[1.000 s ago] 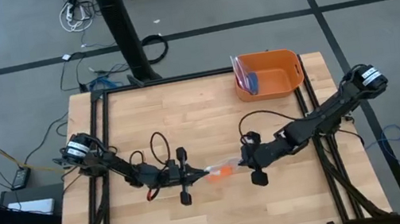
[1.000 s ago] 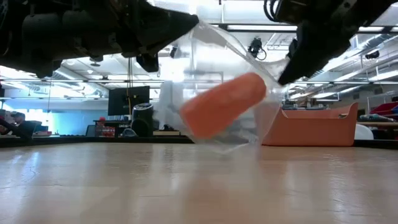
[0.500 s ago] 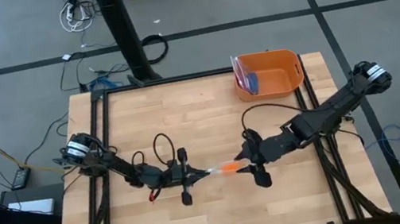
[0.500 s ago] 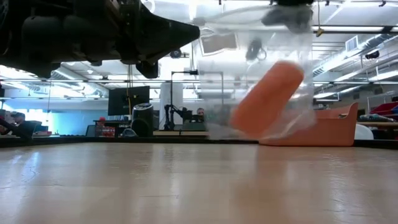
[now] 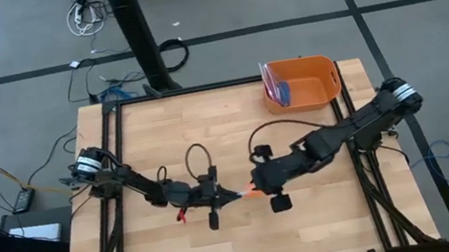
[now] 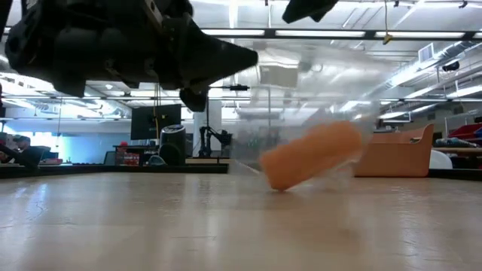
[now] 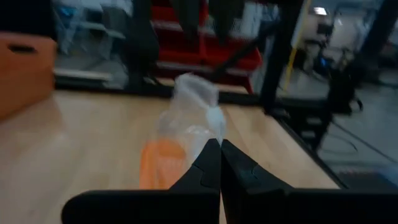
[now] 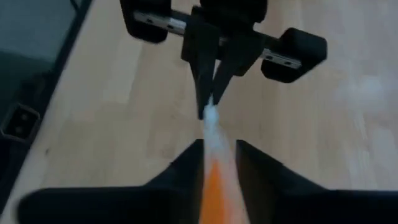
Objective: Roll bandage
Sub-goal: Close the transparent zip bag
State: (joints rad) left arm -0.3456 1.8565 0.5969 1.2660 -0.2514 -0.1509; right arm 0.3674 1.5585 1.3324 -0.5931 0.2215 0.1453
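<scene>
1. Spotted the bandage [image 6: 310, 154] as a stubby orange cylinder, soft-looking and matte, tilted with its lower end down near the wooden table [image 5: 205, 120], roughly mid-table toward the front.
2. Sat wrapped inside a thin, crinkly clear plastic bag [image 7: 189, 115], glossy and see-through, pulled out into a narrow strip between the two grippers in the high view.
3. Left gripper [image 5: 228, 195] pinched tight on one end of that bag, dark fingers [image 7: 208, 171] pressed flat together with the plastic bunched right at the tips. Looked the same from the right wrist view, a little white tuft of bag caught at the closed points.
4. Right gripper [image 5: 258, 189] sat at the other end, just beside the orange roll. Fingers [image 8: 186, 165] stood a little apart on either side of the bag and roll in its own wrist view; couldn't tell if actually squeezing or just straddling.
5. Both dark arms stretched in low from the table's sides, meeting nearly tip to tip.
6. Tabletop: pale wood planks, smooth, framed by black rails.
7. Back right corner held a rigid orange plastic bin [image 5: 302, 83], rounded corners, with something blue and a bit of clear packaging inside.
</scene>
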